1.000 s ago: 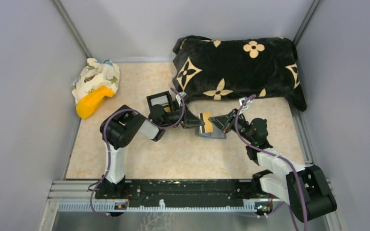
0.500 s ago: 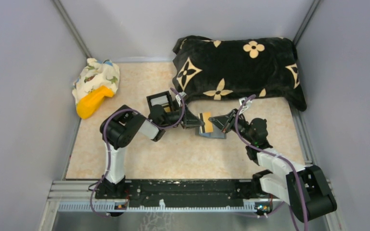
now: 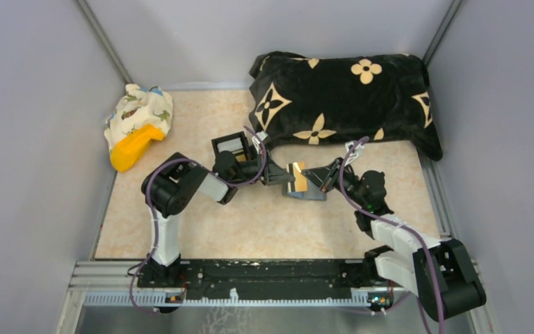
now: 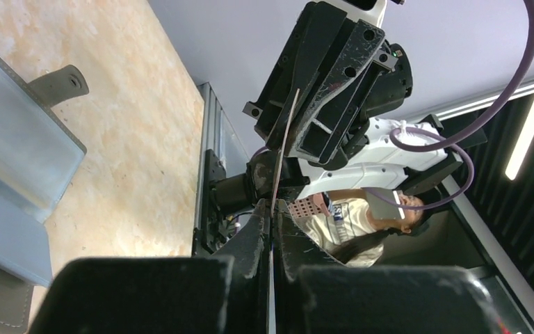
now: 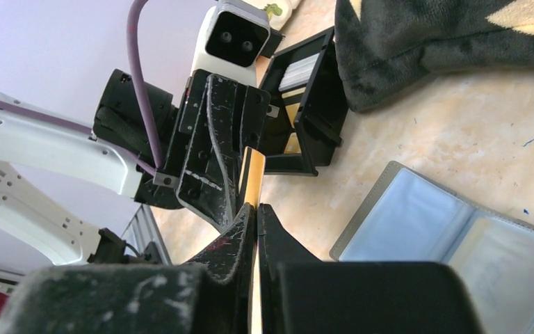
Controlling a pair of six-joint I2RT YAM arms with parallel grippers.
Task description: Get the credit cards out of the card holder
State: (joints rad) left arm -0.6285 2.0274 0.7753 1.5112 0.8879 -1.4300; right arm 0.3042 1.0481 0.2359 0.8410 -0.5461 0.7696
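The grey card holder (image 3: 307,194) lies open on the table, with its light-blue inner face up; it also shows in the left wrist view (image 4: 14,139) and the right wrist view (image 5: 445,236). A gold credit card (image 3: 296,177) is held flat well above it, between both grippers. My left gripper (image 3: 283,175) is shut on the card's left end (image 4: 272,219). My right gripper (image 3: 311,178) is shut on its right end (image 5: 256,209). The card shows edge-on in both wrist views (image 4: 285,146) (image 5: 252,182).
A small black box (image 3: 231,146) with gold and silvery compartments stands open behind the left gripper (image 5: 302,104). A black cushion with beige flowers (image 3: 341,97) lies at the back. A patterned cloth with an orange object (image 3: 138,125) lies at the back left.
Almost nothing. The left arm has shifted very slightly to the left. Both grippers still hold the gold card over the card holder.
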